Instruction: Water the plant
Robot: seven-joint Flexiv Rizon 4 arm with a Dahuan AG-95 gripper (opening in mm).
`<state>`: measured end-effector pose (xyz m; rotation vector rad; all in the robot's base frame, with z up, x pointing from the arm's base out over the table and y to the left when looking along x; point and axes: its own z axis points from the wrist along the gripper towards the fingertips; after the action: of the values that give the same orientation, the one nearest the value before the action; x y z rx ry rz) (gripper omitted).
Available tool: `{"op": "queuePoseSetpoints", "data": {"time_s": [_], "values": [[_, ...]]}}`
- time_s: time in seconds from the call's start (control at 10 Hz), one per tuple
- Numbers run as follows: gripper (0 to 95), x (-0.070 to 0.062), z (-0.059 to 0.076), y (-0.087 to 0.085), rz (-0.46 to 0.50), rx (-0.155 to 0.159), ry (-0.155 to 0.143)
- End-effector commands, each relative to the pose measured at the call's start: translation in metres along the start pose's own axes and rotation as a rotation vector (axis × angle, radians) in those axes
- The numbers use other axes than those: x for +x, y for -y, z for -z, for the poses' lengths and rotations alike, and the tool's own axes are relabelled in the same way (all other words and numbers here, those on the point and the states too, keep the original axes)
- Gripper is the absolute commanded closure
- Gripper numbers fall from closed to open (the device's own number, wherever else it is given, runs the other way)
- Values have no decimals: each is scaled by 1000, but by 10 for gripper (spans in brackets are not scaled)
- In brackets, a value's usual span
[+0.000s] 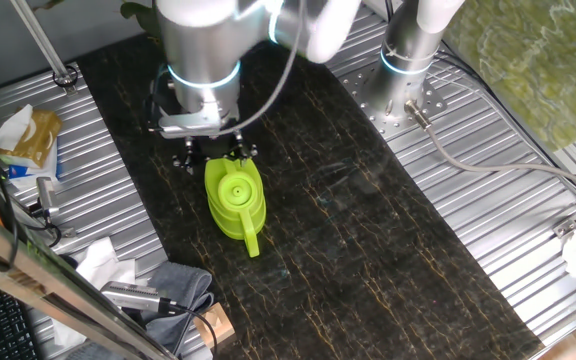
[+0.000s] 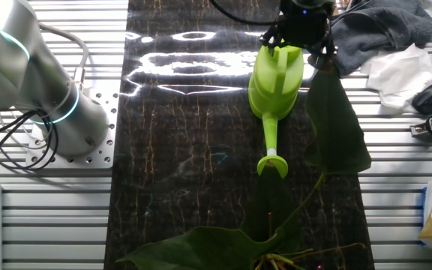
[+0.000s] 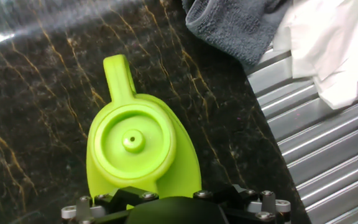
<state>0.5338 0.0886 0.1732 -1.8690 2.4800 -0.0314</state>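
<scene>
gripper (image 1: 214,157): at the handle end of the can (image 1: 236,199), fingers spread, not pinching | can: lime green, on the dark bench (image 1: 368,250), spout (image 2: 270,142) pointing away from gripper | plant (image 2: 336,124): broad dark leaves just beyond and beside the spout, pot not seen | grey cloth (image 3: 229,25): near can at bench edge

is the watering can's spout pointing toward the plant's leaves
Yes, the watering can lies with its spout aimed at the plant leaves at the mat's near end.
</scene>
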Motion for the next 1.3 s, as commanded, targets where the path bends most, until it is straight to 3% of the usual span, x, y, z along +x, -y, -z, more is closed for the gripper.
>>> {"op": "queuePoseSetpoints", "data": {"time_s": [0.1, 0.3, 0.7, 1.3], "values": [[0, 0, 0, 0, -33, -11, -4], [0, -1, 0, -1, -45, -9, -7], [0, -18, -7, -10, -52, 0, -6], [0, -12, -4, -20, -49, 11, -18]]}}
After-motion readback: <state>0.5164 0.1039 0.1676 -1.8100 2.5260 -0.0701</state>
